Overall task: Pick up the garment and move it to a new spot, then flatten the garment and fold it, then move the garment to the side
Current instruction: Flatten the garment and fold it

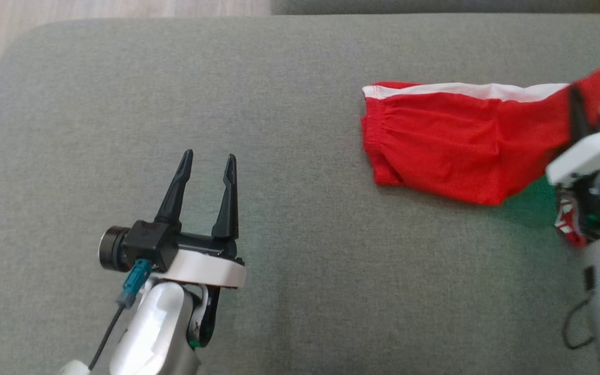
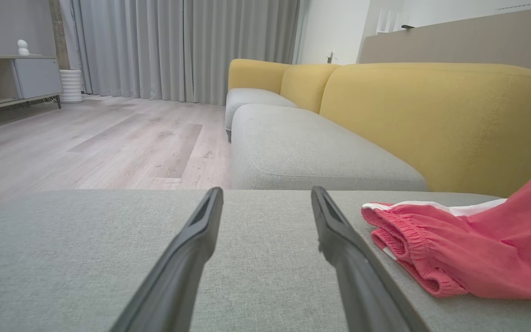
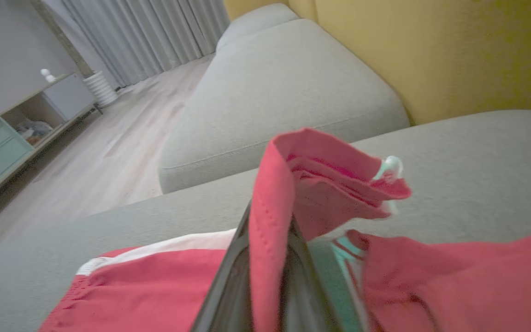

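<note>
The garment (image 1: pixel 451 146) is a pair of red shorts with a white side stripe and an elastic waistband, lying on the grey cushion (image 1: pixel 300 250) at the right. My right gripper (image 1: pixel 578 112) is shut on the garment's right end and holds that end lifted off the cushion. In the right wrist view the red fabric (image 3: pixel 270 230) is pinched between the two dark fingers (image 3: pixel 228 286), with a green and white trim beside them. My left gripper (image 1: pixel 209 159) stands open over bare cushion at the lower left, well apart from the garment (image 2: pixel 468 249).
The grey cushion's rounded far-left corner (image 1: pixel 24 47) borders wooden floor (image 2: pixel 109 138). A yellow sofa back (image 2: pixel 431 120) and another grey seat (image 2: pixel 302 152) lie beyond. A low cabinet (image 2: pixel 12 78) and curtains stand across the room.
</note>
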You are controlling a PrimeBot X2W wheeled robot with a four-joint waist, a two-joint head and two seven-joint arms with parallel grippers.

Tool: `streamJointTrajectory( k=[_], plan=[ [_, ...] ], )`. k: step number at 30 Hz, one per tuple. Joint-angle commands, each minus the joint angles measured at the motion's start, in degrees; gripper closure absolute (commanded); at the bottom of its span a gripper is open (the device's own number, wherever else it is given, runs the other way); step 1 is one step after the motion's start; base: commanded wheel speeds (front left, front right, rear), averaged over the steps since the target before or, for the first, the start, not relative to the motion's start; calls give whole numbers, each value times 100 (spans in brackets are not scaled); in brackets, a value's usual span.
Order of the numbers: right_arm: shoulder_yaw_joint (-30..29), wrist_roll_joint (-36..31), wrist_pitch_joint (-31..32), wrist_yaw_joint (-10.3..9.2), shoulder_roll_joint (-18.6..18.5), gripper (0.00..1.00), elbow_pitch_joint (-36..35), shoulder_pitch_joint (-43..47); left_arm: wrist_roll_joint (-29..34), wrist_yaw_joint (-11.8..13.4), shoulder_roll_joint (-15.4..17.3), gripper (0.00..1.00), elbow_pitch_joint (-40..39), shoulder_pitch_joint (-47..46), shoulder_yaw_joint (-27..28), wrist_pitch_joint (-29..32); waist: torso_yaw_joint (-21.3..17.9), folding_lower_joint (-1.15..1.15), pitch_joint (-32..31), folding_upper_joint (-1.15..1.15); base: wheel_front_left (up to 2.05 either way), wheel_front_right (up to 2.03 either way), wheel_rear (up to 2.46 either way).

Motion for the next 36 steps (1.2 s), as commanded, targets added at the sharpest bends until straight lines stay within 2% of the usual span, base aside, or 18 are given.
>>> streamJointTrajectory(
  k=[1, 8, 14, 27, 31, 32, 33, 36],
  plan=[
    [226, -22, -75, -4, 148, 100, -338, -188, 62, -34, 49, 0, -139, -27, 214, -30, 69, 1, -80, 0, 0, 0, 0],
    [682, -8, -95, -4, 649, 100, -575, -225, 81, -51, 49, 0, -133, 42, 269, -30, 176, 1, -181, 0, 0, 0, 0],
    [1212, 26, -197, -4, 923, 100, -408, -375, 83, -64, 49, 0, -155, 43, 228, -30, 291, 1, -134, 0, 0, 0, 0],
    [2387, 222, -447, -4, 1043, 100, 669, -561, 31, 4, 49, 0, -164, -22, 122, -30, 503, 1, -4, 0, 0, 0, 0],
    [2983, 207, -491, -4, 1049, 100, 1116, -470, 51, 6, 49, 0, -127, 0, 147, -30, 440, 1, -59, 0, 0, 0, 0],
    [3102, 179, -529, -4, 1049, 29, 1190, -459, 57, 0, 49, 0, -118, -6, 149, -30, 415, 1, -76, 0, 0, 0, 0],
    [3203, 172, -558, -4, 1050, 0, 1265, -446, 63, -3, 49, 0, -110, -12, 154, -30, 385, 1, -97, 0, 0, 0, 0],
    [3435, 181, -815, -4, 1051, 0, 1338, -455, 79, -13, 49, 0, -99, -31, 180, -30, 282, 1, -164, 0, 0, 0, 0]
  ],
)
